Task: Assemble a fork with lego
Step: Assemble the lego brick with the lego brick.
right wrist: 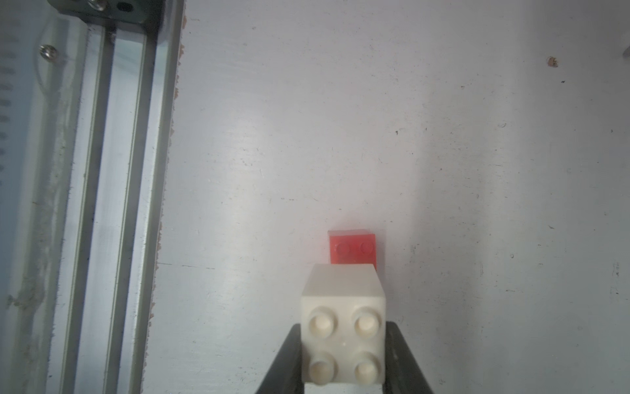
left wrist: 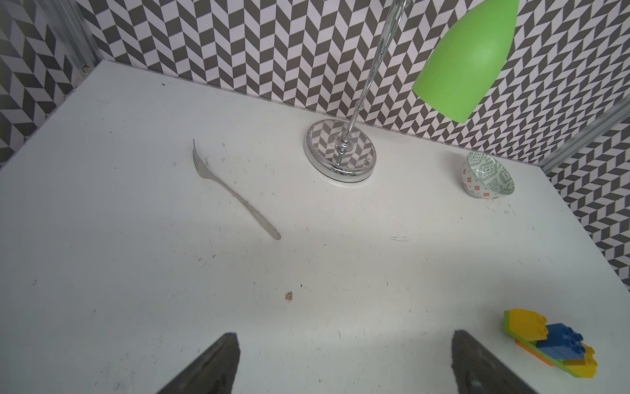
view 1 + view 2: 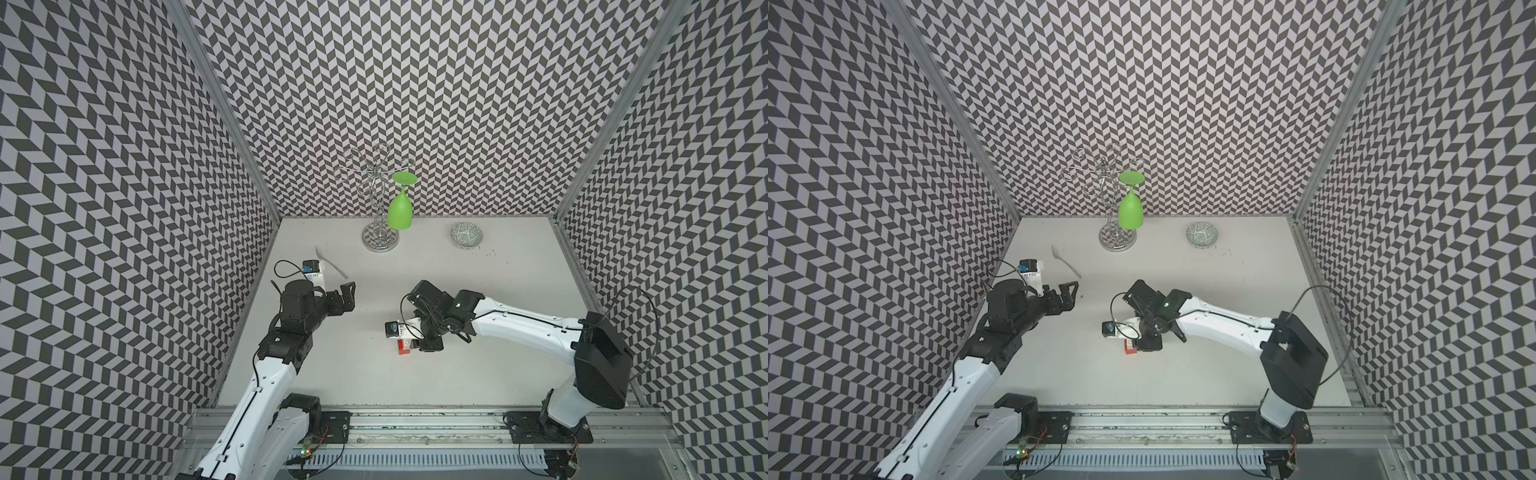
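My right gripper [image 1: 343,329] is shut on a white brick [image 1: 343,337], whose studs face the wrist camera. The brick is in the air above a red brick [image 1: 353,250] lying on the table. In both top views the red brick [image 3: 402,348] [image 3: 1130,348] peeks out beside the right gripper [image 3: 417,344] at the table's middle. A build of yellow, blue, lime-green and orange bricks [image 2: 552,346] lies on the table in the left wrist view; the right arm hides it in both top views. My left gripper [image 3: 347,296] [image 2: 344,368] hangs open and empty at the left.
A thin metal fork [image 2: 235,194] [image 3: 330,262] lies at the back left. A chrome glass rack [image 3: 380,241] with a hanging green glass [image 3: 400,212] stands at the back. A patterned bowl [image 3: 467,235] sits at the back right. An aluminium rail [image 1: 112,170] runs along the table's front edge.
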Controlling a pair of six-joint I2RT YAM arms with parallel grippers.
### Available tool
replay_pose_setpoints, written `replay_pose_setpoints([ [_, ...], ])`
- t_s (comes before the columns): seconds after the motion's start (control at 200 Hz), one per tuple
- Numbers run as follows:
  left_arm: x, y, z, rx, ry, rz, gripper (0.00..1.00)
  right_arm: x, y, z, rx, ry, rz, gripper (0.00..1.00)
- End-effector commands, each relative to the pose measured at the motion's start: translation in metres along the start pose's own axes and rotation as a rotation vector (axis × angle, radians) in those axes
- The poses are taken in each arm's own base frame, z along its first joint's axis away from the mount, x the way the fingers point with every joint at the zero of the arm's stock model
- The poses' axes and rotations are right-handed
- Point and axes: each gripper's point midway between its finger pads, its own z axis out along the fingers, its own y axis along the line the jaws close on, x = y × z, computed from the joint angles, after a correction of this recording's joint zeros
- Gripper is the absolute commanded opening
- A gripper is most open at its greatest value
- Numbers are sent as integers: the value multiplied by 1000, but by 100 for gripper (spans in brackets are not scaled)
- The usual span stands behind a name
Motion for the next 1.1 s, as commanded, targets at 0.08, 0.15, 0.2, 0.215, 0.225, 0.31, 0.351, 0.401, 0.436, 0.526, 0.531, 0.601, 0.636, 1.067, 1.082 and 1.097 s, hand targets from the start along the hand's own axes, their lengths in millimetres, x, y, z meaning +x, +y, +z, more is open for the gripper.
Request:
replay_pose_setpoints([
  [0.08, -2, 5, -1, -18, -27, 6, 99, -17, -10, 11, 9, -36, 4, 0],
  [0.15, -2, 5, 0, -16, -26, 7, 99, -18, -9, 13, 4, -39, 3, 0],
  [0.2, -2, 4, 0, -13, -27, 8, 99, -19, -10, 14, 6, -39, 3, 0],
  [0.215, -2, 4, 0, -12, -26, 9, 99, -18, -10, 14, 5, -37, 3, 0],
  [0.225, -2, 4, 0, -12, -26, 9, 99, -18, -10, 14, 5, -37, 4, 0],
  [0.31, -2, 3, 0, -8, -28, 10, 99, -16, -11, 16, 7, -28, 6, 0],
  [0.351, -2, 3, 0, -8, -27, 9, 99, -15, -11, 17, 9, -24, 5, 0],
  [0.401, -1, 3, 0, -6, -25, 11, 99, -15, -12, 18, 11, -20, 4, 0],
  [0.436, -2, 3, 0, -5, -26, 11, 98, -13, -12, 20, 11, -16, 4, 0],
  [0.526, -1, 2, 0, 0, -24, 11, 99, -12, -11, 23, 6, -8, -3, 0],
  [0.531, -1, 2, 0, 0, -24, 11, 99, -12, -11, 23, 6, -7, -4, 0],
  [0.601, -1, 2, 0, -1, -24, 11, 99, -10, -11, 25, 1, -2, -7, 0],
  [0.636, -1, 2, 0, 0, -24, 11, 99, -9, -11, 26, -1, 4, -10, 0],
  [1.067, -1, 1, 0, 4, -23, 12, 99, 16, -8, 38, -36, 144, 0, 0],
  [1.082, -1, 1, 0, 5, -22, 12, 98, 19, -7, 40, -41, 158, 2, 0],
  [1.097, -1, 1, 0, 5, -23, 13, 99, 22, -7, 41, -44, 174, 4, 0],
])
